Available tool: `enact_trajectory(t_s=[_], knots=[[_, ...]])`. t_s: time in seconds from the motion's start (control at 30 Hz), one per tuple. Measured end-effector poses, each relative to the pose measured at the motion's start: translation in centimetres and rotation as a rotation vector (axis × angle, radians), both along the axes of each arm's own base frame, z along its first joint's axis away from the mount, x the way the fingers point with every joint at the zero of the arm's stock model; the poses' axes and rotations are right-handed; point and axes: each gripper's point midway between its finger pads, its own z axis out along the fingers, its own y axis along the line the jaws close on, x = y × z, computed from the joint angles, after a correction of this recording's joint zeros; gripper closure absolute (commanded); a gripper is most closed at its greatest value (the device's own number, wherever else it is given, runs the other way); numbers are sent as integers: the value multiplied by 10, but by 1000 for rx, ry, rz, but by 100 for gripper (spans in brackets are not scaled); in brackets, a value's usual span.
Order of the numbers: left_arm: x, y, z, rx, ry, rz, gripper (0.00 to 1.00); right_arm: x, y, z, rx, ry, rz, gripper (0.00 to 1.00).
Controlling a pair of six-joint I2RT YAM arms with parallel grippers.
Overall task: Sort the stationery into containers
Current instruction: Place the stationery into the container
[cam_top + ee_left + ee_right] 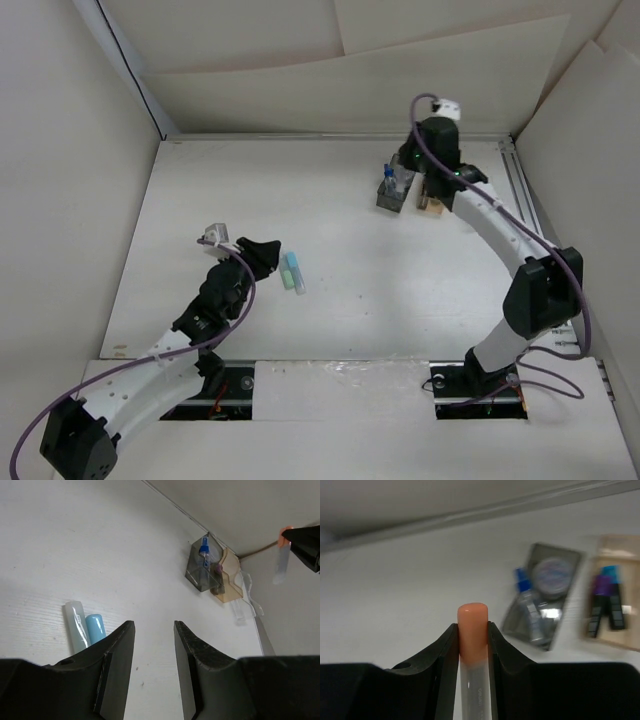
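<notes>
My right gripper (472, 626) is shut on an orange-capped marker (472, 614) with a clear barrel and holds it in the air at the far right, above the bins. Below it stand the smoky grey bin (530, 632), holding a blue-capped bottle (522, 580) and a round pot (551, 571), and the tan bin (620, 636), holding a dark purple marker (601, 587) and a blue-capped one. My left gripper (154, 665) is open and empty, just left of a light-blue marker (95, 627) and a pale green one (75, 624) lying side by side on the table.
A clear colourless bin (246, 605) stands right of the tan bin (229, 585). White walls close in the table on the left, back and right. A rail (522, 190) runs along the right edge.
</notes>
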Motion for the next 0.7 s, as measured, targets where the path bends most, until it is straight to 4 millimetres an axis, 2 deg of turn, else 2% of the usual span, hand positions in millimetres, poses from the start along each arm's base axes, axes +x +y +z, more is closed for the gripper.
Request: enact_trajectory(t_s=[0.07, 0.17, 0.23, 0.33, 0.5, 0.57, 0.7], knots=[[0, -5, 1, -7, -3, -22, 66, 16, -58, 10, -15, -24, -150, 100], [-1, -12, 1, -12, -2, -58, 66, 28, -138, 11, -58, -33, -382, 100], [-2, -16, -2, -11, 5, -81, 66, 29, -180, 7, -86, -28, -514, 100], [-3, -21, -3, -12, 9, -103, 66, 28, -226, -3, -126, -14, -675, 100], [-4, -24, -2, -17, 7, -121, 66, 26, -271, -38, -234, 47, -857, 100], [-5, -23, -1, -18, 5, -120, 65, 24, -283, -54, -290, 78, -910, 99], [-6, -21, 9, -36, -25, -118, 65, 17, -298, -71, -397, 115, -985, 98]])
